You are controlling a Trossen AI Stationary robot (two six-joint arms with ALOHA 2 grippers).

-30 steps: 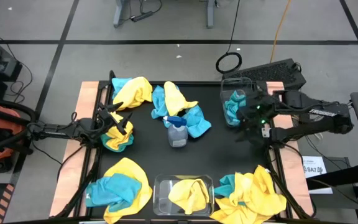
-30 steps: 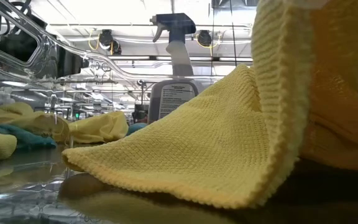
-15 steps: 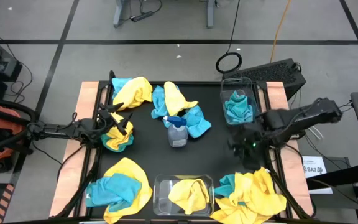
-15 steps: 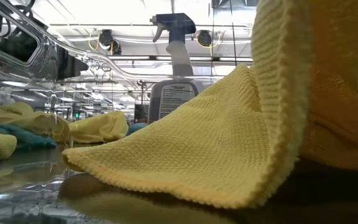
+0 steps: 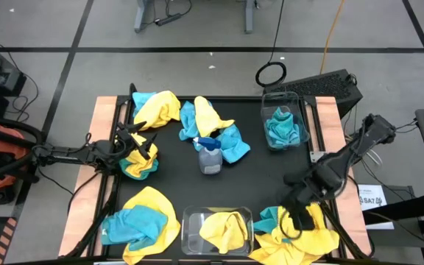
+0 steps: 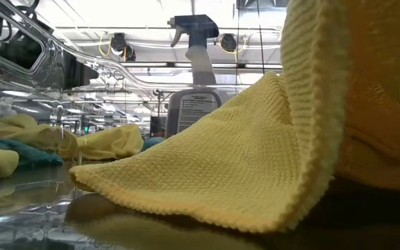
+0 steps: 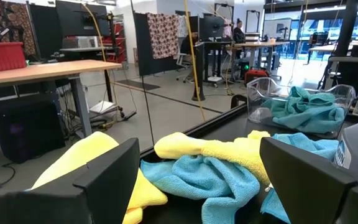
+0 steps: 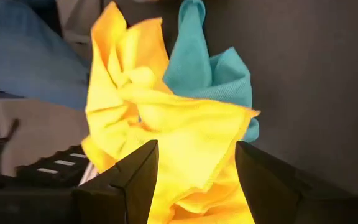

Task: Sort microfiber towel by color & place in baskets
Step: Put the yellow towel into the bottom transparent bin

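The right tool (image 5: pixel 294 218) hangs over the heap of yellow and teal towels (image 5: pixel 300 232) at the near right corner of the black tabletop (image 5: pixel 263 173); in the right wrist view its two dark fingers (image 8: pixel 129 180) stand apart with a bunched yellow towel (image 8: pixel 166 134) showing between them and a teal towel (image 8: pixel 213 71) just behind it — nothing is gripped. The left tool (image 5: pixel 140 147) sits wide open at the left side of the tabletop, over a small yellow-and-teal bundle (image 5: pixel 140 163), holding nothing; its wrist view looks past spread fingers (image 7: pixel 104 177) onto teal and yellow cloth. One clear basket (image 5: pixel 300 110) at the far right holds teal towels, and another clear basket (image 5: pixel 190 221) at the near edge holds yellow ones. Other mixed piles lie at the far left (image 5: pixel 157 107), around the spray bottle (image 5: pixel 210 154) in the middle, and at the near left (image 5: pixel 142 217).
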